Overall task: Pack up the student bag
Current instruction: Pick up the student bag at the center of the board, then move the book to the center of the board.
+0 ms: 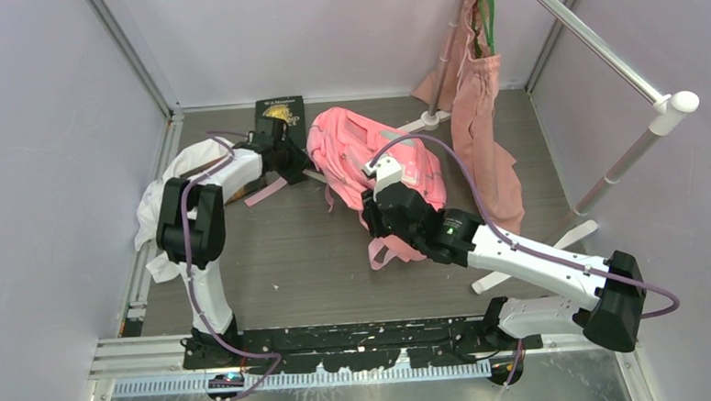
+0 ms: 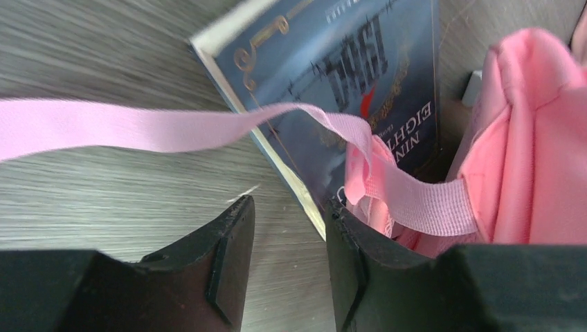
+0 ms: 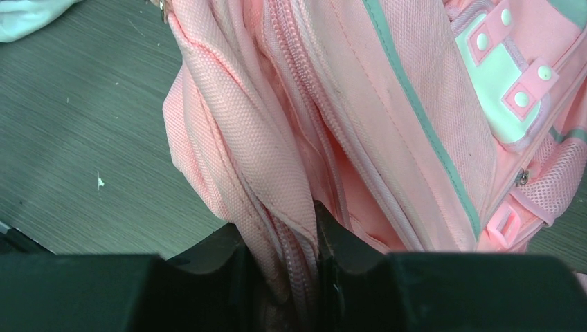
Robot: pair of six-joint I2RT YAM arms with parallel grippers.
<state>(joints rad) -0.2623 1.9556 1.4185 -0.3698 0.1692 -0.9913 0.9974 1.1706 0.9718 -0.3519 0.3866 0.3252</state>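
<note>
The pink student bag (image 1: 381,153) lies on the wooden floor at the middle back. My right gripper (image 1: 382,210) is at its near end and is shut on a fold of its pink fabric and zip edge (image 3: 284,228). The bag's white-trimmed pocket (image 3: 502,76) shows at the upper right of the right wrist view. My left gripper (image 1: 287,156) is open at the bag's left side, low over the floor, with only bare floor between its fingers (image 2: 287,211). A pink strap (image 2: 138,128) stretches over a dark blue book (image 2: 346,62) just ahead of it, and the bag's edge (image 2: 533,145) is at the right.
The dark book (image 1: 279,111) lies at the back, left of the bag. A white cloth (image 1: 161,206) is heaped at the left by the wall. A dusty-pink pair of trousers hangs on a green hanger (image 1: 483,10) from a white rack (image 1: 601,50) at the right.
</note>
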